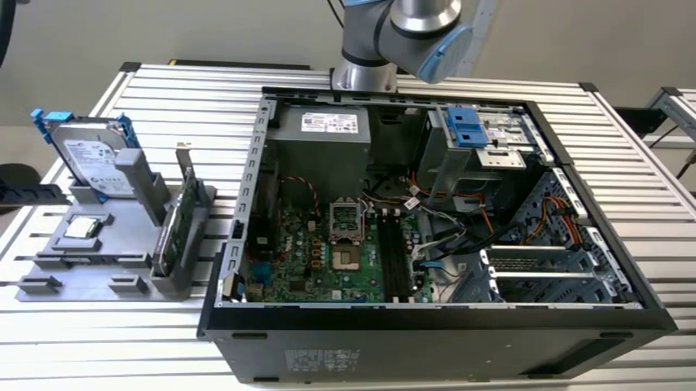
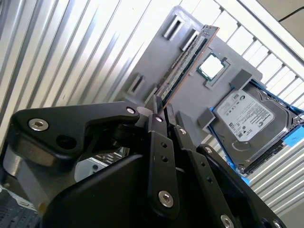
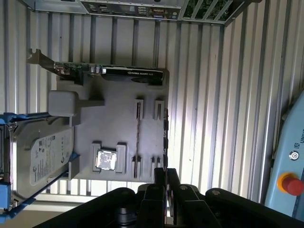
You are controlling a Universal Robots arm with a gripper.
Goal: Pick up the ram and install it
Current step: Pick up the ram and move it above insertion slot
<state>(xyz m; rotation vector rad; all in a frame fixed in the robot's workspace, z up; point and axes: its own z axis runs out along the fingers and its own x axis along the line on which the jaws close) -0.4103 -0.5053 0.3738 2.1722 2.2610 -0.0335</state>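
Held in claw, ram [image 2: 186, 64], above tray

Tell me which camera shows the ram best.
The second wrist view: the ram is held between the gripper's fingers above the gray holder, its long face turned to the camera. The first wrist view looks down on its thin top edge. In the exterior view I cannot pick it out.

Ram [image 2: 184, 65]: long, narrow, thin stick, dark, with a reddish upper edge. Held in the gripper's fingertips above a grey slotted holder [image 2: 156, 57]. Sits at the tip of the end effector [image 2: 162, 110], stretching lengthwise away.
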